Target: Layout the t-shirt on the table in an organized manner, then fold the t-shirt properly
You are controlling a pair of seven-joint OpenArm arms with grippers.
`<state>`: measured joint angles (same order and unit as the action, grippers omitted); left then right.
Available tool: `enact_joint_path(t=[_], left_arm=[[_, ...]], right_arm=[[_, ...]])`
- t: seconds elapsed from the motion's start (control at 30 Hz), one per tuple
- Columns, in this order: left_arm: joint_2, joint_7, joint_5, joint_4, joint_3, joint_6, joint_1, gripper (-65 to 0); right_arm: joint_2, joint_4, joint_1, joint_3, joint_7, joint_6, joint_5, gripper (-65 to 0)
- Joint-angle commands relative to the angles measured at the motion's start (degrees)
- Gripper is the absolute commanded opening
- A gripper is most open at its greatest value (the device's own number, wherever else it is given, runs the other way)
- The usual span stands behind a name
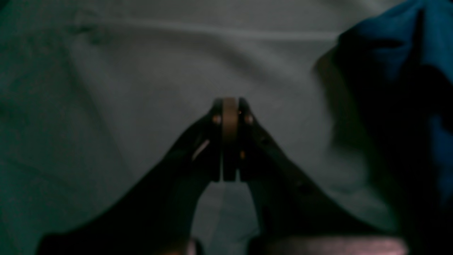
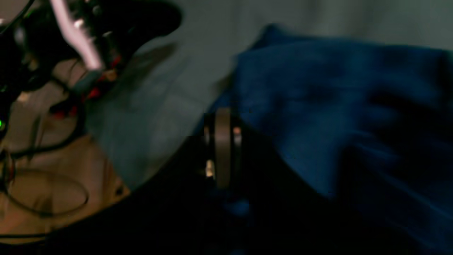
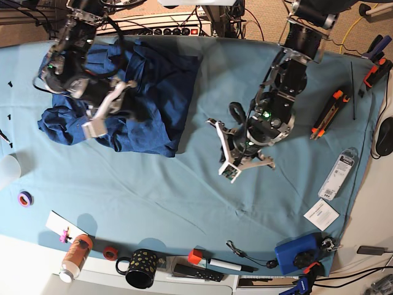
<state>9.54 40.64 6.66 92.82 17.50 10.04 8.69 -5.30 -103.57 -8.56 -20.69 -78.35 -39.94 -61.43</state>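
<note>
The right gripper [image 2: 223,148] has its jaws shut on nothing above the t-shirt [image 3: 123,98]. The left gripper [image 1: 230,141], well away from the t-shirt over the table [image 3: 153,190], has its jaws closed on nothing.

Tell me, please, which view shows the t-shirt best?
The base view: the whole crumpled t-shirt lies on the table. The right wrist view shows only blurred folds beside the right gripper; the left wrist view shows just a dark corner.
</note>
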Motion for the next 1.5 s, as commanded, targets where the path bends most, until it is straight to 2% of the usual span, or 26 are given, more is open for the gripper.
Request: enact_joint_path(t=[0.0,0.17,0.3,0.43,0.67,0.77,0.83,0.97,1.03,1.1,1.2,1.3,1.47], left_arm=[[-0.3,-1.2,0.2,1.0,-0.2,0.0,0.6,-65.0],[-0.3,-1.3,0.2,1.0,-0.2,0.0,-1.2,-65.0],[-0.3,-1.3,0.2,1.0,-0.2,0.0,-1.9,-65.0],[-0.3,-1.3,0.0,1.0,-0.2,0.0,-2.3,-65.0],[-0.3,-1.3,0.0,1.0,-0.2,0.1,-2.3,-65.0],[-0.3,-1.2,0.1,1.0,-0.2,0.3,-2.4,-65.0],[-0.3,-1.2,0.3,1.0,-0.2,0.3,-2.4,-65.0],[-0.3,-1.3,0.3,1.0,-0.2,0.3,-2.5,-65.0],[-0.3,-1.3,0.5,1.0,-0.2,0.5,-2.7,-65.0],[-0.3,-1.3,0.9,1.0,-0.2,0.5,-2.9,-65.0],[-0.3,-1.3,1.1,1.0,-0.2,0.5,-3.1,-65.0],[-0.3,-1.3,1.1,1.0,-0.2,0.5,-3.1,-65.0],[-0.3,-1.7,1.1,1.0,-0.2,0.5,-3.1,-65.0]], right_arm=[[0.3,-1.0,0.8,1.2,3.1,-0.1,0.6,-65.0],[4.5,-1.0,0.8,8.5,8.9,-0.1,12.8,-65.0],[5.5,-1.0,0.8,14.4,13.0,-0.1,24.9,-65.0],[5.4,-1.0,0.8,17.0,16.4,4.7,35.3,-65.0],[5.2,-1.0,1.8,16.0,18.9,9.9,46.0,-65.0],[3.9,-1.0,3.2,15.3,19.5,12.4,49.2,-65.0],[2.2,-1.0,4.3,15.3,20.8,15.4,52.7,-65.0],[-0.9,-1.0,6.8,15.3,23.4,23.9,60.3,-65.0],[-2.4,-1.0,8.0,15.3,23.3,26.6,62.7,-65.0],[-3.6,-1.0,8.9,15.3,23.2,29.0,64.7,-65.0],[-4.5,-1.0,9.4,15.3,23.1,30.9,65.8,-65.0],[-4.5,-1.0,9.3,15.3,22.8,30.4,62.1,-65.0],[-4.1,-1.0,9.2,15.3,22.8,19.8,47.3,-65.0]])
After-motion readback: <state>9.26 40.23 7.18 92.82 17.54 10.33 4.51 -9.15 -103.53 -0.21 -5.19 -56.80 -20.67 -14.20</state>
